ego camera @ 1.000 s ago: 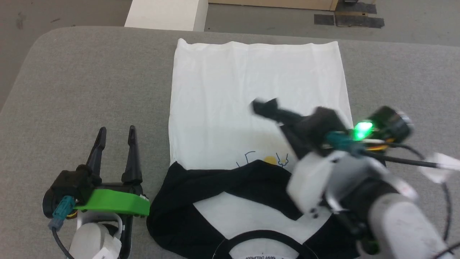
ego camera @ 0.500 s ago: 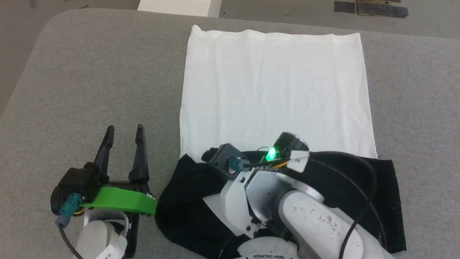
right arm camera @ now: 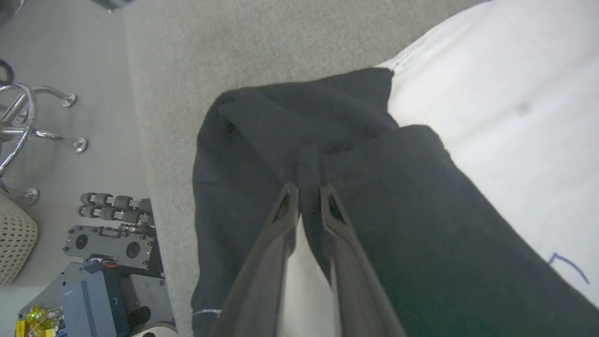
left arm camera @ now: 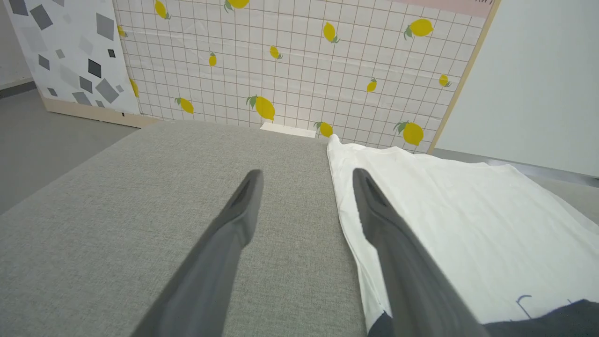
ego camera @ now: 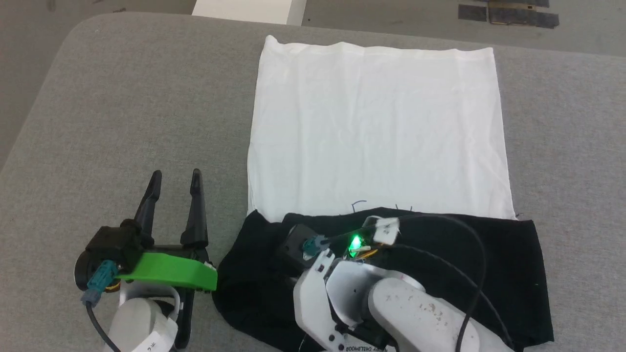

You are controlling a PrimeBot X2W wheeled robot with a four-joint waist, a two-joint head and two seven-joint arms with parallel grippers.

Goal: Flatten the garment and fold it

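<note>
Laying the black sleeve (ego camera: pixel 489 254) flat across the chest looks like the job right now. The garment (ego camera: pixel 376 132) lies on the grey table (ego camera: pixel 122 98), with its white body spread smooth on the far side and its black sleeves folded over the part near the robot. The right gripper (right arm camera: pixel 309 192) points down onto the black cloth. Its fingers are almost closed, and a little ridge of cloth sits between the tips. I cannot tell if it is pinching that ridge or letting it go. The left gripper (ego camera: pixel 176 173) is wide open and holds nothing. It hovers just beside the left edge of the shirt. To do this well, the right one should open slowly and lift straight up, so the soft cloth does not come up with it. The ridge will likely need a gentle press to lie flat. The black cloth on the left side looks lumpy, so it should be smoothed out too. The open left gripper is close enough to hold that side down.
</note>
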